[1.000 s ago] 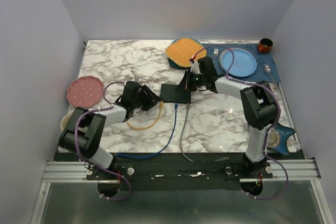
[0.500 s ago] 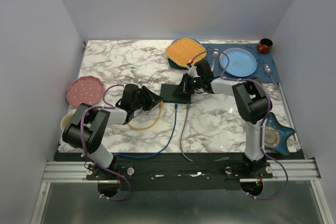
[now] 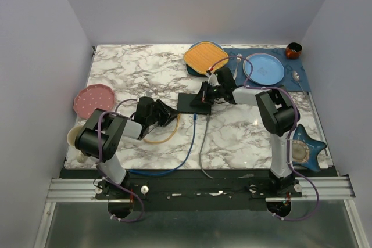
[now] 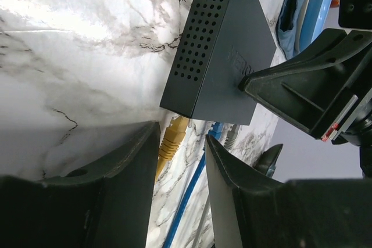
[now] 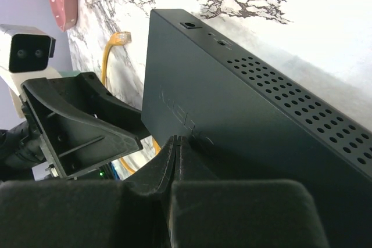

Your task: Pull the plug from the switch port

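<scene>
The switch is a flat black box at the table's middle, with vent holes in its side. A yellow plug, a blue plug and a grey plug sit in ports on its near edge. My left gripper is open, its fingers on either side of the yellow plug without closing on it. In the top view the left gripper is at the switch's near left corner. My right gripper is shut and empty, its tips pressed down on the switch's top.
The yellow cable loops on the marble, and its free end lies left of the switch. The blue cable and grey cable run to the near edge. An orange plate, a blue plate and a pink plate stand around.
My right gripper has moved left and down onto the switch's top. My left gripper has moved down a little at the yellow plug, with its elbow swinging in.
</scene>
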